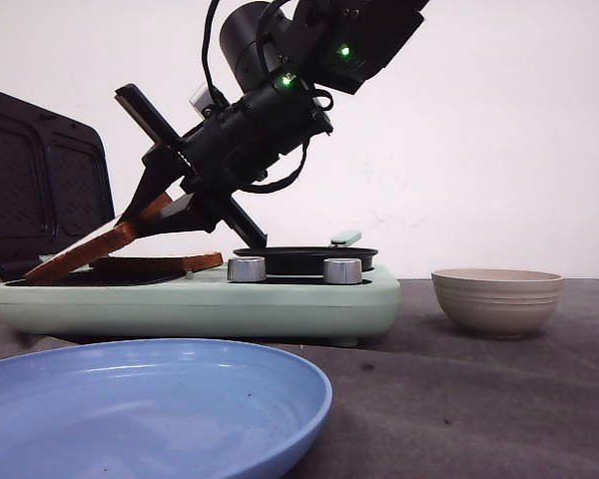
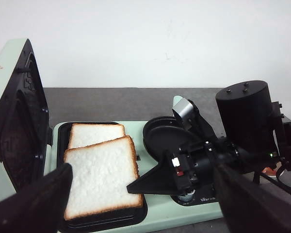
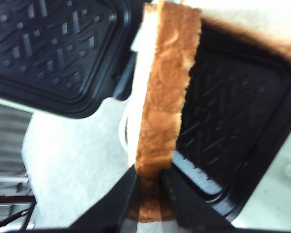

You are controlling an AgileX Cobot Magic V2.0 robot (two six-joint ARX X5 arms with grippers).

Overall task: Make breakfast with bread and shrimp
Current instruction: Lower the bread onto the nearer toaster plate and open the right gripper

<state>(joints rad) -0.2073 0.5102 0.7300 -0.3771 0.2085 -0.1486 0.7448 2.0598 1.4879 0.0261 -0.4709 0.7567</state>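
Front view shows the right claw (image 1: 130, 222) reaching down from the upper middle of the frame to the left, its fingers pinching the raised edge of the upper bread slice (image 1: 80, 254). That slice is tilted: its far-left edge rests on the black grill plate of the mint-green sandwich maker (image 1: 280, 299), while the pinched edge is lifted. The lower bread slice (image 1: 165, 264) lies flat on the same plate, just under the tilted one. The maker's dark lid (image 1: 40, 180) stands open at the left edge. Two silver knobs (image 1: 295, 269) sit on the maker's front rim, with a round black pan (image 1: 304, 254) behind them. A beige bowl (image 1: 497, 299) stands on the dark tabletop (image 1: 479, 399) at right, apart from the maker, and a blue plate (image 1: 150, 399) fills the lower left.

Left wrist view looks down on both slices overlapping in the square well at lower left of the frame, the nearer one partly covering the farther. The left claw (image 2: 140, 204) has its two dark fingers (image 2: 34, 204) spread wide at the bottom corners, holding nothing.

Right wrist view shows the brown crust of the gripped slice running up the centre from between the closed-in fingers.
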